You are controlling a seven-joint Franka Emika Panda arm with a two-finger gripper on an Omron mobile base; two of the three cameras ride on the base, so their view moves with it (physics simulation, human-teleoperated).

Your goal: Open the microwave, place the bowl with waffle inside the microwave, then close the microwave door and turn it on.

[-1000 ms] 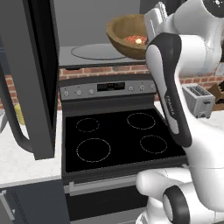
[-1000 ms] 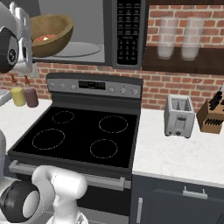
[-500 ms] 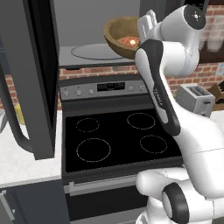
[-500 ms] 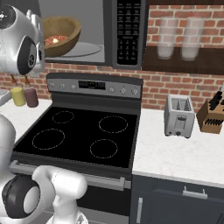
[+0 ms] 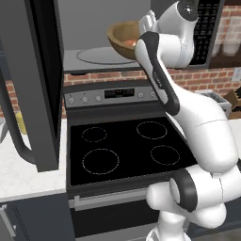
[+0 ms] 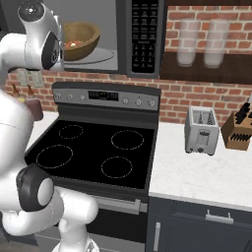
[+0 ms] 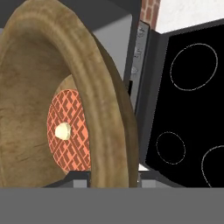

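Gripper (image 7: 111, 177) was clamped on the rim of the bowl (image 7: 105, 109), jaws pinched tight either side of the wall. Bowl (image 5: 126, 38) sat inside the open microwave (image 6: 123, 15), above the turntable (image 5: 101, 55), tilted. Waffle (image 7: 70, 129) lay in the bowl bottom, at 9 o'clock from the rim in hand view. Microwave door (image 5: 40, 80) hung wide open at 9 o'clock of the stove (image 5: 127, 146)

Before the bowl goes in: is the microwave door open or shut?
Open. The microwave door stands swung out to the left, and the grey cavity of the microwave and its turntable show.
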